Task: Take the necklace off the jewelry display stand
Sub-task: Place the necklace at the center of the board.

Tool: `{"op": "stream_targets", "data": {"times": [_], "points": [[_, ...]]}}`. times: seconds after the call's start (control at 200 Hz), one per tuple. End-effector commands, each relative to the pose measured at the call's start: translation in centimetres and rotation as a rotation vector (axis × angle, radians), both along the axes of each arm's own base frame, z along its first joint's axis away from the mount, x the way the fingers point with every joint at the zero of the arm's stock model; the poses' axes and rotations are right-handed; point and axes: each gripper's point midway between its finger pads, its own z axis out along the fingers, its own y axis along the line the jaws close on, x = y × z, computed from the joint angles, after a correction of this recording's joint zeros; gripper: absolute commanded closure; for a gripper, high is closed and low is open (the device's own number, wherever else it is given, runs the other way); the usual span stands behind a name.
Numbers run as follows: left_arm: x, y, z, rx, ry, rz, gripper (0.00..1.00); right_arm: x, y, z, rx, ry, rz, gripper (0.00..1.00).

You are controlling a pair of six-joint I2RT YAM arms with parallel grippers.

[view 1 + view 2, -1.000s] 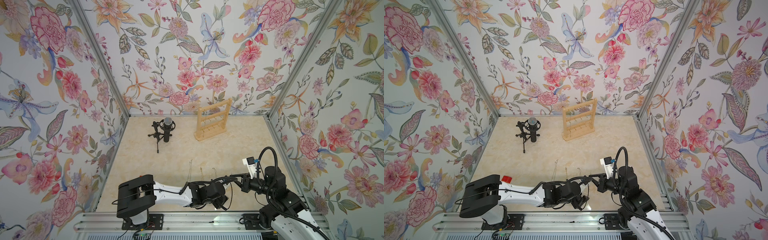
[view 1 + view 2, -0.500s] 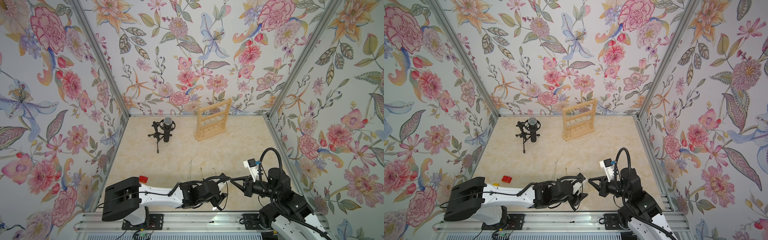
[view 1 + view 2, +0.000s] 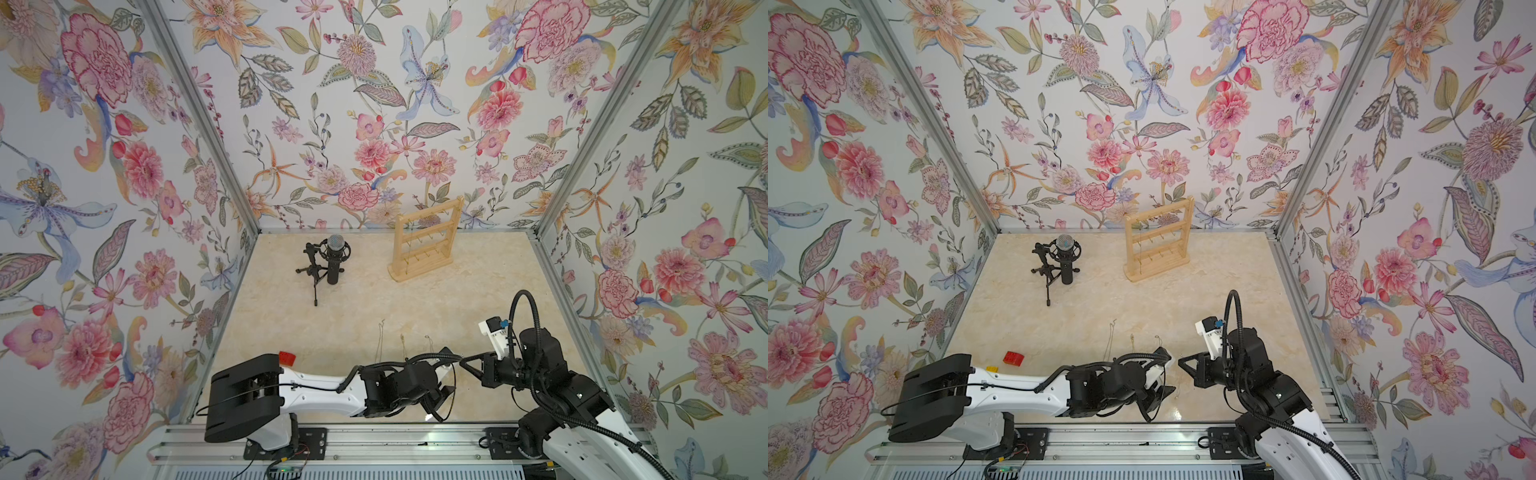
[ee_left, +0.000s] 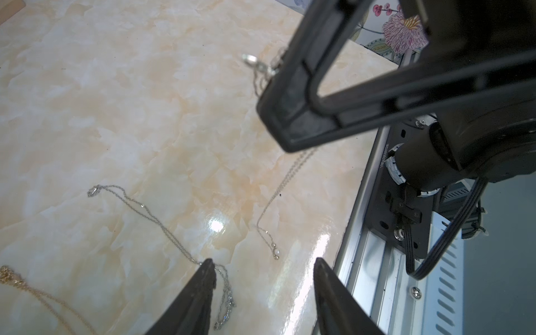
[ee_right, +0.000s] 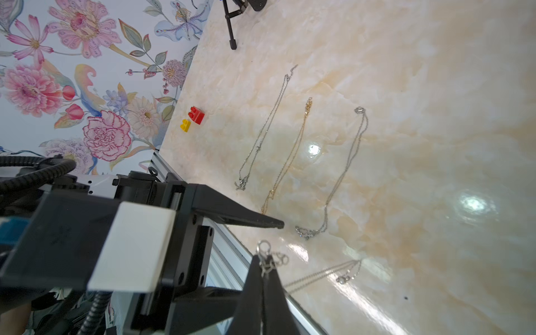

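Note:
The pale wooden jewelry display stand point(image 3: 426, 241) point(image 3: 1158, 241) stands at the back of the table, far from both arms. My right gripper point(image 5: 265, 261) point(image 3: 463, 363) point(image 3: 1181, 361) is shut on the clasp end of a silver necklace point(image 4: 285, 179). Its chain hangs down to the table near the front edge, where the pendant point(image 5: 343, 279) lies. My left gripper point(image 4: 264, 261) point(image 3: 439, 405) is open and low over the table beside that chain, with nothing between its fingers. One of its fingertips point(image 4: 209, 262) is over another silver chain lying on the table.
Three more necklaces lie side by side on the marble top: silver point(image 5: 261, 130), gold point(image 5: 290, 153), silver point(image 5: 345, 168). A red brick point(image 5: 197, 114) and a yellow brick point(image 5: 185, 125) sit near the left wall. A black microphone tripod point(image 3: 328, 262) stands left of the stand. The metal rail point(image 3: 374, 449) runs along the front edge.
My left arm has drawn back to the left, uncovering the red brick, and its jaws have narrowed slightly. The right gripper has stayed shut on the necklace.

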Motion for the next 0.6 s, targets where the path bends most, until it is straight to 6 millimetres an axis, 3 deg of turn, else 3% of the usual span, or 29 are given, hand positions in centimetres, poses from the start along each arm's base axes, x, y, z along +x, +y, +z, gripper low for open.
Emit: {"op": "stream_targets", "data": {"times": [0.0, 0.235, 0.27, 0.595], "points": [[-0.5, -0.3, -0.8, 0.021, -0.014, -0.017, 0.45, 1.4, -0.8, -1.2, -0.075, 0.011, -0.068, 1.00], [-0.4, -0.4, -0.9, 0.024, -0.015, -0.015, 0.46, 4.1, -2.3, -2.2, -0.175, -0.024, -0.193, 1.00], [-0.4, -0.4, -2.2, 0.059, -0.009, -0.016, 0.47, 4.5, -2.5, -2.2, -0.191, -0.032, -0.203, 1.00], [0.2, -1.4, -3.6, 0.128, -0.019, -0.009, 0.54, 7.0, -2.1, -3.0, -0.251, -0.046, -0.216, 1.00]]}}
